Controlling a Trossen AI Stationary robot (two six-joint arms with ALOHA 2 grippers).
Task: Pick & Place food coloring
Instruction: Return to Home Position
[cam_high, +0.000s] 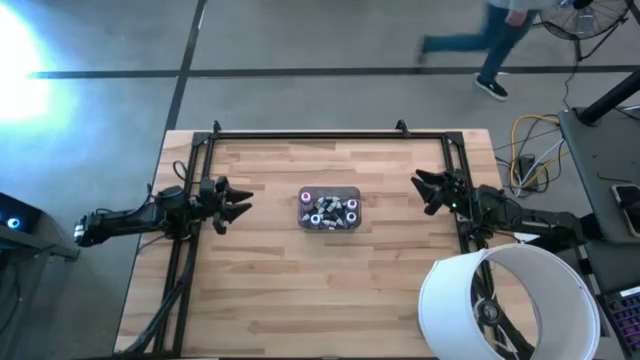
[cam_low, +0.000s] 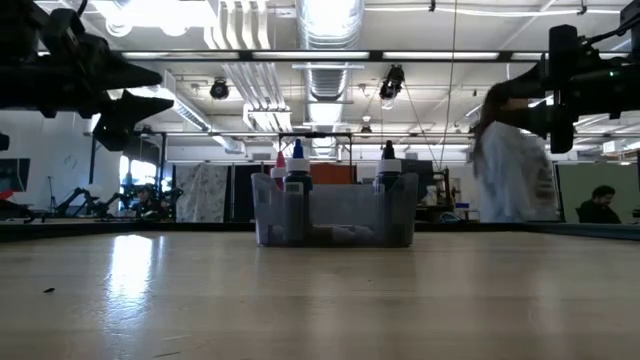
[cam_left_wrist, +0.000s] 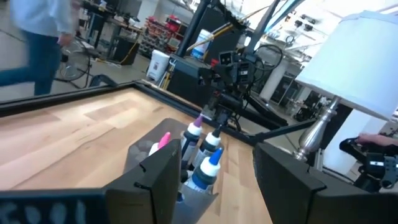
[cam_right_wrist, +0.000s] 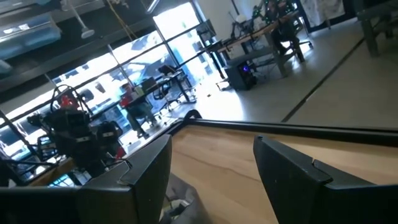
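A small grey tray (cam_high: 329, 209) sits at the table's middle, and several tiny food coloring bottles (cam_high: 331, 211) stand in it. In the low view their caps (cam_low: 297, 157) stick up above the tray's wall (cam_low: 335, 218). My left gripper (cam_high: 243, 203) hovers open to the tray's left, raised off the table, fingers pointing at the tray. In its wrist view the bottles (cam_left_wrist: 205, 162) show between the fingers. My right gripper (cam_high: 419, 186) hovers open to the tray's right, also raised.
A black frame (cam_high: 330, 134) runs along the table's far edge and down both sides. A white lampshade (cam_high: 505, 300) stands at the near right corner. Bare wood lies all round the tray. A person (cam_high: 490, 40) walks on the floor beyond the table.
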